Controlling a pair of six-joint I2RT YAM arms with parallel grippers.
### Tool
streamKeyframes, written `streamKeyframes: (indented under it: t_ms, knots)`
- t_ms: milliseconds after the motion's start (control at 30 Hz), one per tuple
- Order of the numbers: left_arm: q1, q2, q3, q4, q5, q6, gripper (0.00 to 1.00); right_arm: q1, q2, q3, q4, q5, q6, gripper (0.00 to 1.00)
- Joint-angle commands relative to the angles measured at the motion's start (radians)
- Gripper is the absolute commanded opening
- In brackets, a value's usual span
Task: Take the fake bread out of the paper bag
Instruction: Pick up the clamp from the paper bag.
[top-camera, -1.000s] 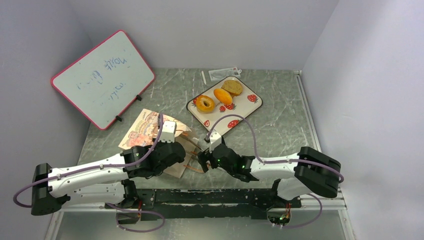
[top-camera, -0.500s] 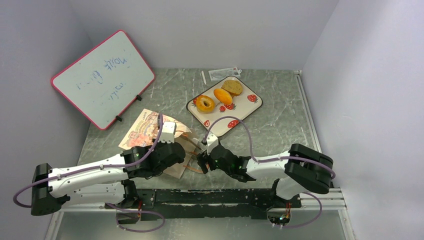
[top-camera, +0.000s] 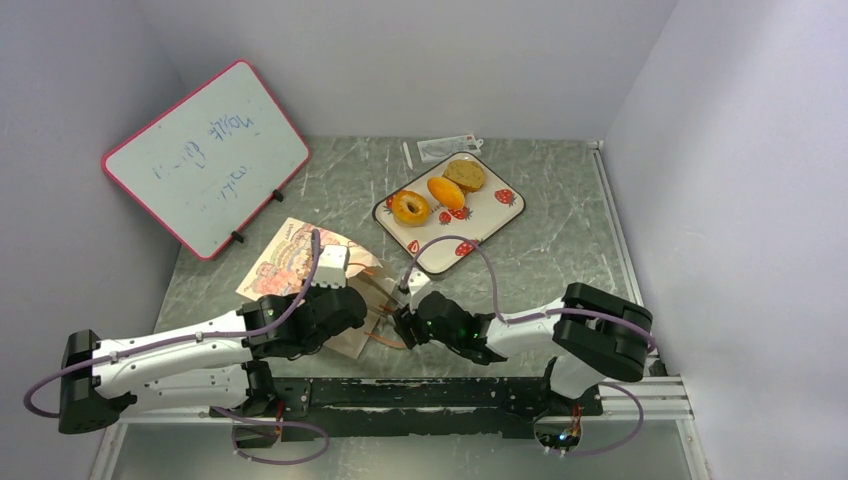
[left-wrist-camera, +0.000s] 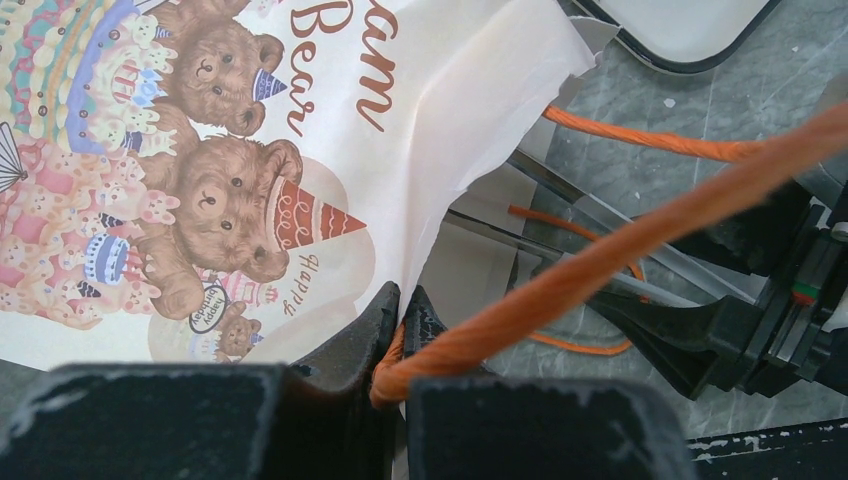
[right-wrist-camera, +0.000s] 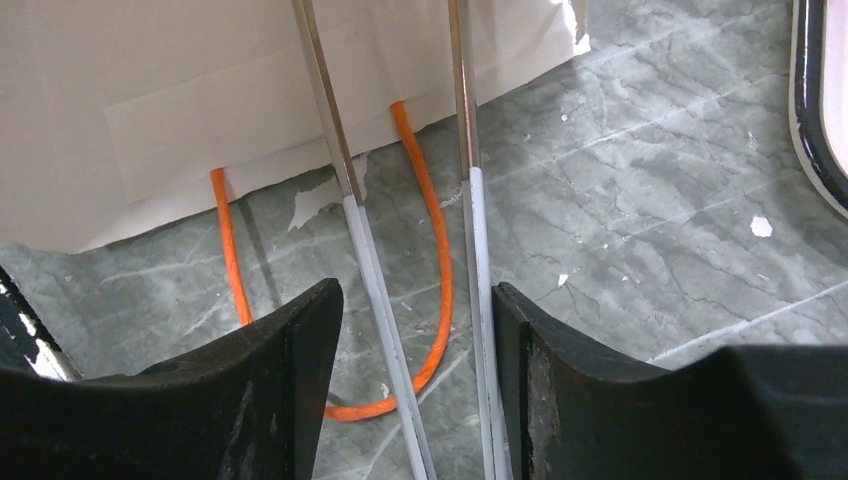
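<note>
Item one, paper bag (top-camera: 295, 262): lying flat on its side close to the near edge of the table (top-camera: 560, 270), left of centre, its mouth facing right toward the right hand. Thin cream paper, creasing at the lip. The upper face is printed with brown bears and a cake. Twisted orange cord handles (left-wrist-camera: 620, 252) are trailing out of the mouth.

Item two, left hand (left-wrist-camera: 400, 318): clenching on the upper lip of the paper bag together with one cord handle. It is apparently pinning the bag and lifting that lip so the mouth is gaping.

Item three, right hand (right-wrist-camera: 415, 295): fingers standing apart, with two slim metal rods (right-wrist-camera: 372, 300), white-sleeved toward the hand, running out between them and reaching in at the mouth. Whether the fingers are pressing on the rods cannot be told. Judged purpose: probing inside for bread.

Item four, fake bread: three pieces sitting on a glossy strawberry-print tray (top-camera: 482, 222) mid-table, toward the far edge and well apart from the bag. They are a golden ring doughnut (top-camera: 410, 208), a smooth orange oval bun (top-camera: 445, 192) and a rough tan round bun (top-camera: 465, 175). No bread is showing at the bag mouth, and anything inside is hidden.

Item five, whiteboard (top-camera: 205, 155): pink-framed, leaning at the far-left corner.
</note>
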Motion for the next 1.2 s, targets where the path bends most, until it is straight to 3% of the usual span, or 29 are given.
streamKeyframes:
  t_ms: [0,200,633,1167]
  knots:
    - [0.007,-0.017,-0.002,0.017,0.003,-0.005,0.07,0.003,0.02,-0.014,0.055,-0.009,0.01,0.6]
    - [0.008,-0.024,0.0,0.012,0.009,0.0,0.07,-0.001,0.022,-0.002,0.044,-0.046,0.016,0.4]
    - [0.008,-0.041,0.041,-0.053,-0.001,-0.022,0.07,0.001,-0.183,0.078,-0.228,-0.091,0.146,0.38]
    - [0.009,-0.033,0.067,-0.051,0.045,-0.006,0.07,-0.054,-0.178,0.221,-0.37,-0.289,0.414,0.37]
